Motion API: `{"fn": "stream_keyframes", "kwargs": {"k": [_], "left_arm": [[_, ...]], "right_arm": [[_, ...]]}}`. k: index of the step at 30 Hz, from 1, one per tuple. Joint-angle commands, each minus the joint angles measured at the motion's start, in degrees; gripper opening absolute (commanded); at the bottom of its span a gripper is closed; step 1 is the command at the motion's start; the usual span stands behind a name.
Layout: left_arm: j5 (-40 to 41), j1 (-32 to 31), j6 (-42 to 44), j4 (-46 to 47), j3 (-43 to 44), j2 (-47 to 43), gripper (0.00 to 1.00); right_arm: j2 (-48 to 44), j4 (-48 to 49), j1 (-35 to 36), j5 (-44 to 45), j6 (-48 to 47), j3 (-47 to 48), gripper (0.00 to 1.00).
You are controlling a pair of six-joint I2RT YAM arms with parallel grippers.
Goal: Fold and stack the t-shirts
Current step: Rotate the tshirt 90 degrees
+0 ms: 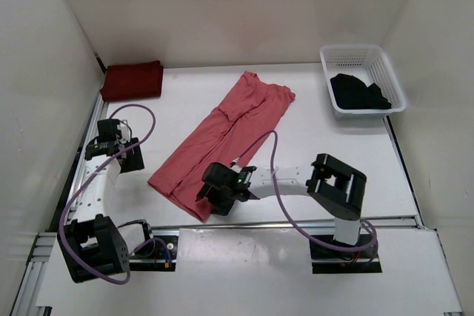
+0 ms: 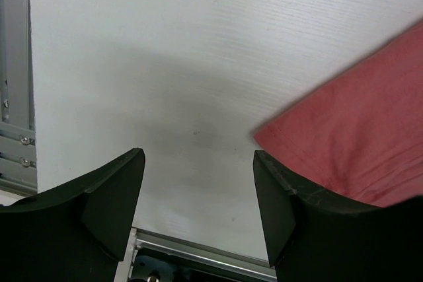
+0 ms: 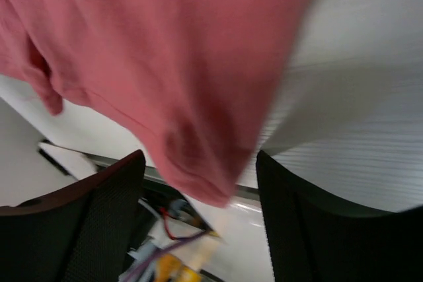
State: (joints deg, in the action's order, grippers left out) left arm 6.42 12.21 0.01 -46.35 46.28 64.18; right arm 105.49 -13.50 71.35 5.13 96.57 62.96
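White tabletop (image 1: pixel 333 153): my right claw (image 3: pixel 198 183) spread astride the salmon shirt's (image 1: pixel 222 127) six-o'clock corner; my left claw (image 2: pixel 198 163) spread, empty.

Bare table (image 1: pixel 333 146) btwn pink shirt (image 1: pixel 222 135) & basket (image 1: pixel 363 112) (walls (image 1: pixel 237 12) close).

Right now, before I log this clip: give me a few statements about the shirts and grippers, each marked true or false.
1. The folded dark maroon cloth shirt lies at the far left corner of the white table. True.
2. The black cloth shirt is spread flat on the table. False: it sits bunched in the white plastic mesh basket.
3. The left gripper holds the salmon pink cloth shirt. False: it is open over bare table, beside the shirt's edge.
4. The right gripper is at the pink shirt's near end, with cloth between its fingers. True.
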Motion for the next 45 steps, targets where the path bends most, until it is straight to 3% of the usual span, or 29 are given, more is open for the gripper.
{"fn": "stream_keyframes", "kwargs": {"k": [1,4,9,13,16,23,26,28,29,30,31,33,34,37,38,39,41,45], "left_arm": [[-2.4,0.3,0.0,-0.1,-0.5,-2.3,0.78],[-2.9,0.3,0.0,-0.8,-0.5,-2.8,0.78],[-2.9,0.3,0.0,-1.3,0.6,-3.5,0.78],[-5.2,0.3,0.0,-3.3,1.9,-3.5,0.78],[-4.4,-1.2,0.0,-3.3,1.9,-4.0,0.78],[-3.9,-3.9,0.0,-3.8,5.5,-2.0,0.78],[-3.9,-4.9,0.0,-4.4,6.7,-0.8,0.78],[-4.4,-5.6,0.0,-5.0,6.7,-0.8,0.78],[-4.4,-6.6,0.0,-5.0,6.7,-0.2,0.78],[-4.4,-7.1,0.0,-5.7,6.7,-0.2,0.78],[-4.4,-7.8,0.0,-6.2,6.7,-0.2,0.78],[-4.4,-10.2,0.0,-6.2,6.7,-0.2,0.78],[-4.4,-11.1,0.0,-6.2,6.1,-0.9,0.78],[-4.4,-15.5,0.0,-6.2,4.5,-2.2,0.78],[-4.4,-17.7,0.0,-6.2,4.5,-3.2,0.78],[-4.4,-18.8,0.0,-6.2,4.5,-4.3,0.78],[-4.4,-20.6,0.0,-5.7,4.0,-5.8,0.78],[-3.7,-23.5,0.0,-5.2,4.0,-9.5,0.78]], "right_arm": [[3.5,-0.6,0.6,1.8,7.5,4.0,0.67],[5.2,-2.0,0.6,2.4,8.1,5.9,0.61],[2.2,-2.0,1.2,3.0,11.3,-1.3,0.20],[-5.9,-4.8,1.2,5.2,12.4,-9.8,0.01],[-13.3,-6.0,0.5,9.1,9.3,-16.5,0.01],[-26.0,-8.7,-1.7,7.0,2.1,-28.8,0.01],[-30.8,-14.2,-3.9,9.5,-1.2,-29.9,0.06],[-33.6,-16.8,-5.7,10.1,-4.4,-29.9,0.37],[-36.1,-18.0,-7.7,10.1,-7.2,-29.9,0.56],[-36.9,-19.2,-8.6,10.1,-14.0,-28.6,0.82],[-36.9,-21.7,-9.2,10.7,-16.5,-26.6,0.88],[-37.5,-29.3,-12.3,12.8,-22.3,-18.0,0.92],[-36.6,-30.3,-14.2,13.3,-30.3,-14.9,0.92],[-29.7,-30.9,-25.7,10.5,-45.7,-0.9,0.92],[-27.1,-31.5,-32.5,9.0,-49.1,2.9,0.92],[-24.1,-32.5,-35.7,6.8,-51.8,11.1,0.92],[-12.8,-34.5,-42.9,6.7,-59.2,20.5,0.89],[9.3,-41.7,-49.4,10.9,-65.6,50.5,0.88]]}}
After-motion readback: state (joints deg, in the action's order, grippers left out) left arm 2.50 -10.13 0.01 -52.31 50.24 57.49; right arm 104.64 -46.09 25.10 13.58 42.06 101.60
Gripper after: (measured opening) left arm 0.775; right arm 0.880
